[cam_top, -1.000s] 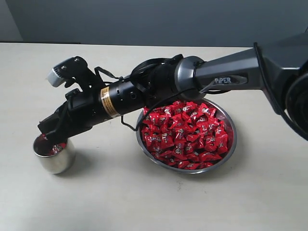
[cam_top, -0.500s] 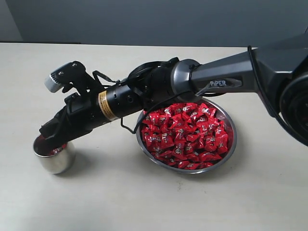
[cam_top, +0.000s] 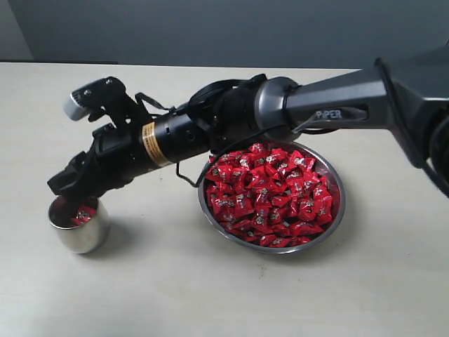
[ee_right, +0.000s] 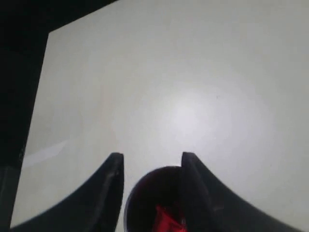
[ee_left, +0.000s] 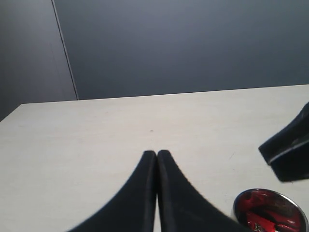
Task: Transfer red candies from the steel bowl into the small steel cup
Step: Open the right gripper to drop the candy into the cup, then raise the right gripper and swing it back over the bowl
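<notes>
1. Hovering just above the cup [cam_top: 81,239] at the near left of the table [cam_top: 210,295], the right claw [cam_top: 66,193] is carried on an arm stretched across from the right, passing over the far-left edge of the bowl [cam_top: 280,250].
2. In the right wrist view its jaws are seen clearly parted, with the cup's mouth showing between and below them. Nothing is gripped.
3. Red wrappers are seen inside the cup. At least a few pieces are there; the count cannot be told.
4. The bowl is set right of centre, near the cup but not touching it, and is heaped with candies [cam_top: 270,193] up to the rim.
5. The left claw [ee_left: 157,153] is seen with fingers pressed together and nothing between them, held well away from the cup and pointing out level across the table.
6. Step in hand, as judged: a release over the cup.
7. Progress, as judged: early. A small share has been moved and the bulk is left in the bowl.
8. Many more trips are called for, though the cup may be filled well before the bowl is emptied.
</notes>
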`<state>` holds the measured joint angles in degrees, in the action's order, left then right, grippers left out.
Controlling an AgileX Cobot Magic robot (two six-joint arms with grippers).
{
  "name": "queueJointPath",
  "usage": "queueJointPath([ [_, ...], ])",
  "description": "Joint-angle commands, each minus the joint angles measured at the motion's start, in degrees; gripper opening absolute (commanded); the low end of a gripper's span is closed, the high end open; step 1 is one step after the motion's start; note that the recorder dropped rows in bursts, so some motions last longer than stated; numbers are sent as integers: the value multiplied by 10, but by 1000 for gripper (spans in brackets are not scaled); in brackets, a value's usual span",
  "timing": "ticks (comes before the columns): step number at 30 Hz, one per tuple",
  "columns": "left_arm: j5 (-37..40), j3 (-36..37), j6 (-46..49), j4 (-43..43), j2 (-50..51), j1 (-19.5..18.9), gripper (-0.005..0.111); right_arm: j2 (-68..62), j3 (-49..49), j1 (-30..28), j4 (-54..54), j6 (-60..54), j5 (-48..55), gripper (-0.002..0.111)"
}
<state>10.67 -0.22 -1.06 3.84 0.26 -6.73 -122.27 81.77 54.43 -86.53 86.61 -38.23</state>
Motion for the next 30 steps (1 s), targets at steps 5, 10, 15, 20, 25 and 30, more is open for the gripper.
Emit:
queueJointPath([
  [5, -3, 2, -1, 1, -3, 0, 0, 120, 3, -25, -134, 119, 77, 38],
  [10, -3, 2, -1, 1, -3, 0, 0, 185, -11, -43, -134, 129, 120, 36],
  [15, -3, 2, -1, 1, -3, 0, 0, 244, -47, -44, -134, 130, 246, 16],
  [20, -3, 2, -1, 1, -3, 0, 0, 301, -110, -44, -134, 130, 407, -1],
  [25, -3, 2, -1, 1, -3, 0, 0, 355, -193, -44, -134, 120, 531, -1],
  [30, -3, 2, -1, 1, -3, 0, 0, 410, -287, -53, -110, 111, 593, -1],
])
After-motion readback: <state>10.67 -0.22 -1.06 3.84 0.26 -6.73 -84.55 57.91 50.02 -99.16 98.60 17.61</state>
